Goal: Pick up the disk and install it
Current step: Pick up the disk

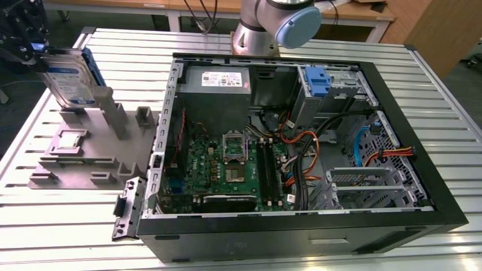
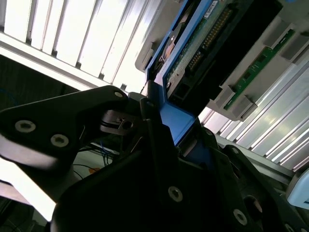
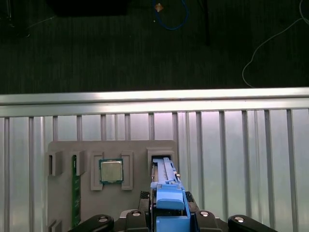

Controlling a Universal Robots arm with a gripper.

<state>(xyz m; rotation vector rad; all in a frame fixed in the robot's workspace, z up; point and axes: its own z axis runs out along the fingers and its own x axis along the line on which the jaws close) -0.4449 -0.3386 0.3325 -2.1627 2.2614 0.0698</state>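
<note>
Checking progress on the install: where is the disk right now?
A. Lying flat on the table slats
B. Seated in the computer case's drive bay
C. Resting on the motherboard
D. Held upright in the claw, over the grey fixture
D: in the exterior view the disk stands upright in the claw, above the grey fixture at that view's left.

Disk point(image 1: 69, 79): silver hard drive, white-and-blue label, blue plastic carrier framing edges. Stands on edge, slightly tilted, at exterior view's left, above gray fixture point(image 1: 75, 164). Whether lower edge touches fixture slot unclear. Carrier's upper end clamped between fingers of gripper point(image 3: 169, 217). Circuit-board side visible in second wrist view.
</note>
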